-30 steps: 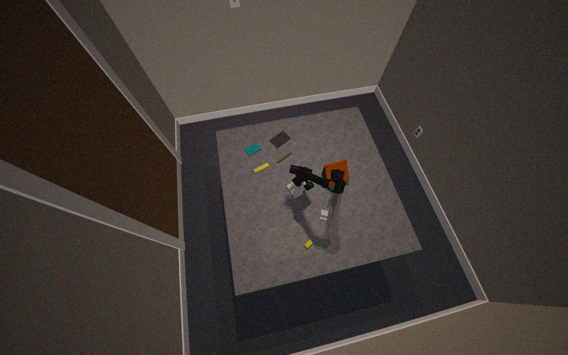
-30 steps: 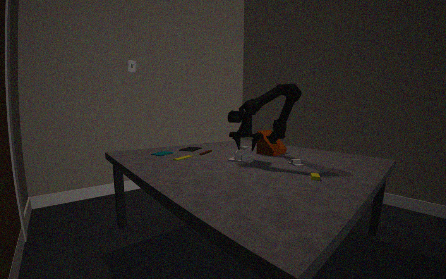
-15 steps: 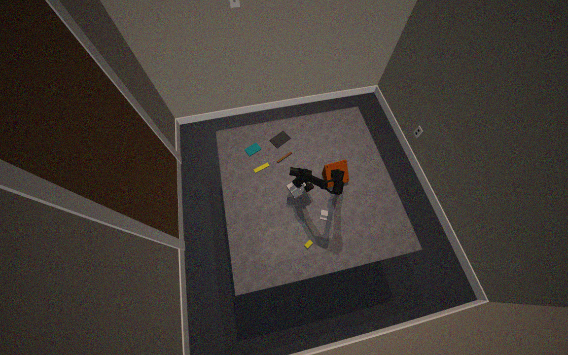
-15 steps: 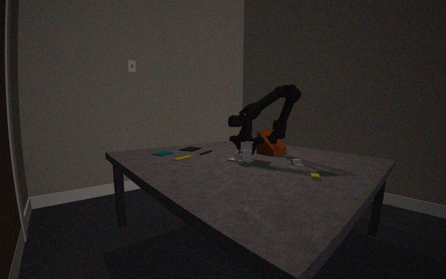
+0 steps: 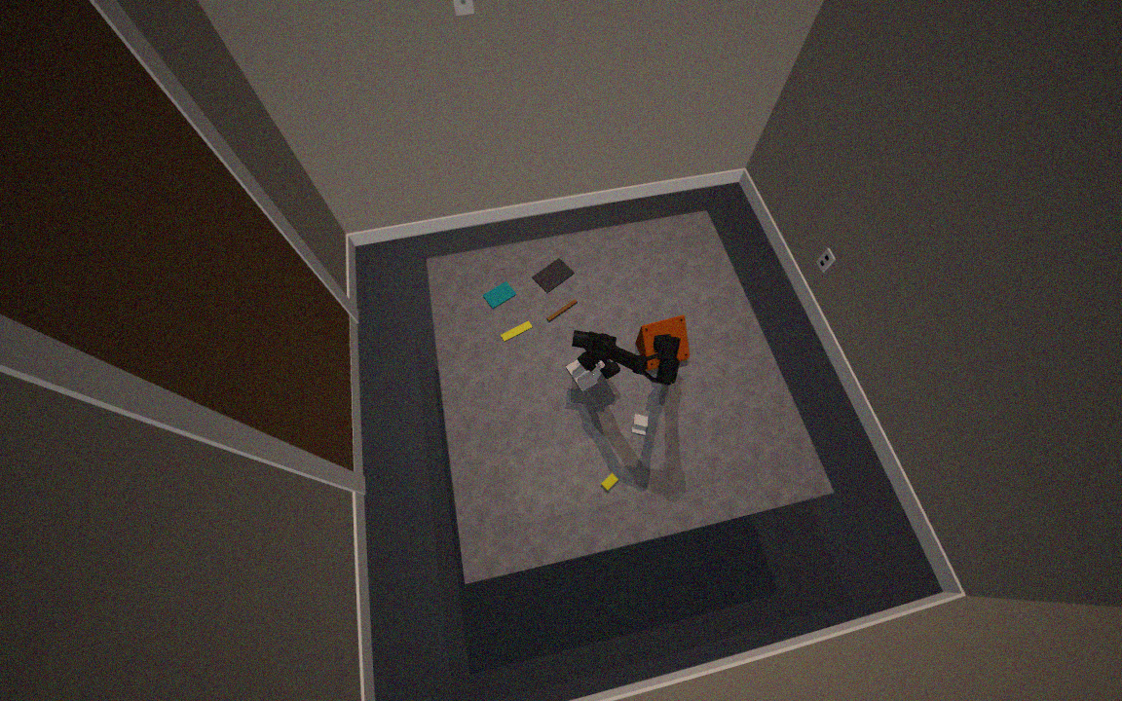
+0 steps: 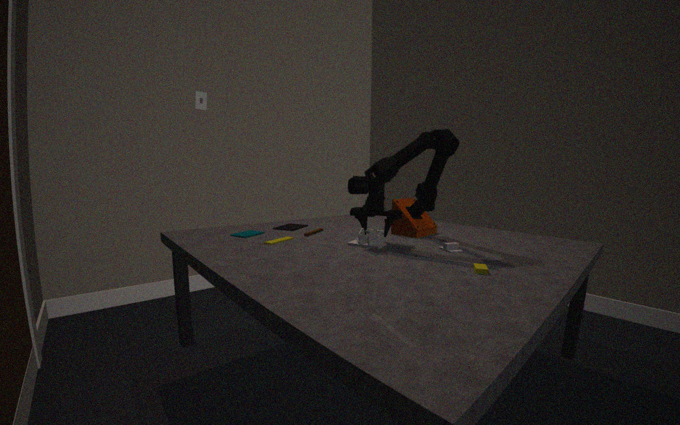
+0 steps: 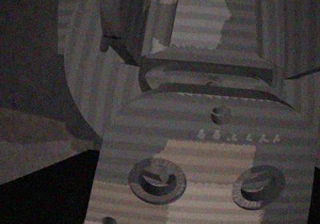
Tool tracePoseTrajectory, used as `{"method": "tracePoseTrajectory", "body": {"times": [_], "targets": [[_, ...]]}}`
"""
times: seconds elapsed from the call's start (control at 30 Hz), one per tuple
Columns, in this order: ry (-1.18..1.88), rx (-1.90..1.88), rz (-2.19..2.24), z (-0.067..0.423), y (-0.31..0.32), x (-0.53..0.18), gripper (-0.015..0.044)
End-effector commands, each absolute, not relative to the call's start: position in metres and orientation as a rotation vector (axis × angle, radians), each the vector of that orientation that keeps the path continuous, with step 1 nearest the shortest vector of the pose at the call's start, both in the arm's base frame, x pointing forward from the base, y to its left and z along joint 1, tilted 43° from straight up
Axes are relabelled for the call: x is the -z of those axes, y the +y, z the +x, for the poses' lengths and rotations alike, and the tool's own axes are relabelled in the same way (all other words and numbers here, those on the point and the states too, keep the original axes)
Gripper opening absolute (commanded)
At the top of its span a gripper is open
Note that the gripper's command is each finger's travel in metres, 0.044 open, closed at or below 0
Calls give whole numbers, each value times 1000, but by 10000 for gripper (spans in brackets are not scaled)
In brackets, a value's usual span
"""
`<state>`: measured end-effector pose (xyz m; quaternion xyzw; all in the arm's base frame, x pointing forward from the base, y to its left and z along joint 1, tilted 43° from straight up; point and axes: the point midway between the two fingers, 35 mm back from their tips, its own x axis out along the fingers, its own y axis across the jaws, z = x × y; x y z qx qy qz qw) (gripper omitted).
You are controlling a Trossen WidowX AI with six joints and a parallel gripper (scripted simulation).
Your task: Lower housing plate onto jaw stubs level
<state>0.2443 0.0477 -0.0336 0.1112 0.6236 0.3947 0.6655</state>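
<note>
The grey-white housing plate (image 7: 207,157) has two ringed holes and fills the lower wrist view. My gripper (image 7: 202,171) (image 6: 375,232) is shut on its two sides, with black fingers at left and right. The vise's pale base (image 7: 83,87) (image 6: 355,242) lies on the table below and beyond the plate. The ridged body (image 7: 243,27) stands on the base. In the exterior view the fingertips are low, beside the white parts, and the plate is close over them. Curved shapes show inside both holes. The jaws are mostly hidden, and I cannot tell whether the plate touches their stubs or is level.
An orange wedge-shaped block (image 5: 675,330) (image 6: 403,227) stands by the arm's base. A small white part (image 5: 640,424) (image 6: 451,247) and a yellow block (image 5: 610,482) (image 6: 480,268) lie nearby. Teal (image 5: 500,294), dark (image 5: 552,275), brown (image 5: 561,310) and yellow (image 5: 516,331) flat pieces lie beyond.
</note>
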Motion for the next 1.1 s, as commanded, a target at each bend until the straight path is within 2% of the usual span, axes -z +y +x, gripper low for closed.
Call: {"method": "tracePoseTrajectory", "body": {"times": [0.0,1.07], "targets": [[1408,-889,257,244,49,34,351],[1408,-890,257,244,53,39,351]]}}
